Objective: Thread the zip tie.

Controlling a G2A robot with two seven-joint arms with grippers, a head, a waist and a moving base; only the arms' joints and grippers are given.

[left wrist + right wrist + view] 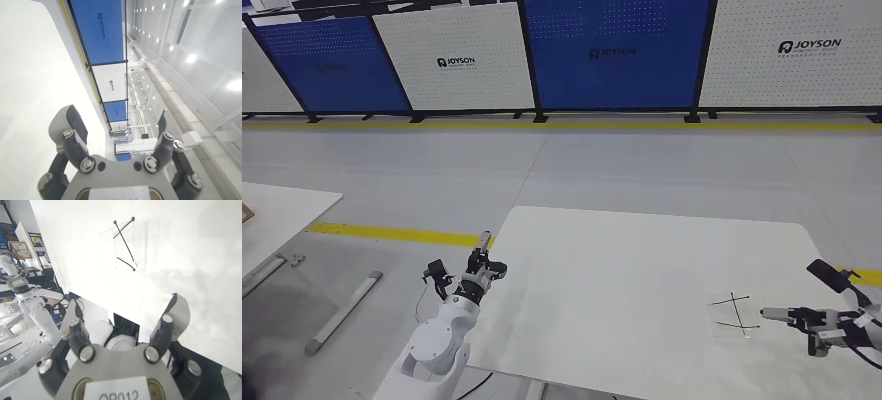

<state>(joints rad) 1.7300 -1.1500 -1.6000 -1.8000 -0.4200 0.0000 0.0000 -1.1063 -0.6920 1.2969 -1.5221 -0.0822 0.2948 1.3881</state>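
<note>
Three black zip ties point(734, 311) lie on a clear plastic sheet point(745, 332) near the right end of the white table point(622, 290). In the right wrist view two zip ties point(123, 230) cross and a third point(126, 264) lies apart. My right gripper point(766, 314) hovers just right of them, open and empty, its jaws point(124, 302) spread over the table's near edge. My left gripper point(483, 243) stands at the table's left edge, far from the ties, open and empty point(119, 118).
A second white table point(277, 215) stands off to the left across a strip of floor. Blue and white pegboard panels point(612, 50) line the back behind a yellow floor line point(392, 235). The left arm point(19, 285) shows far off in the right wrist view.
</note>
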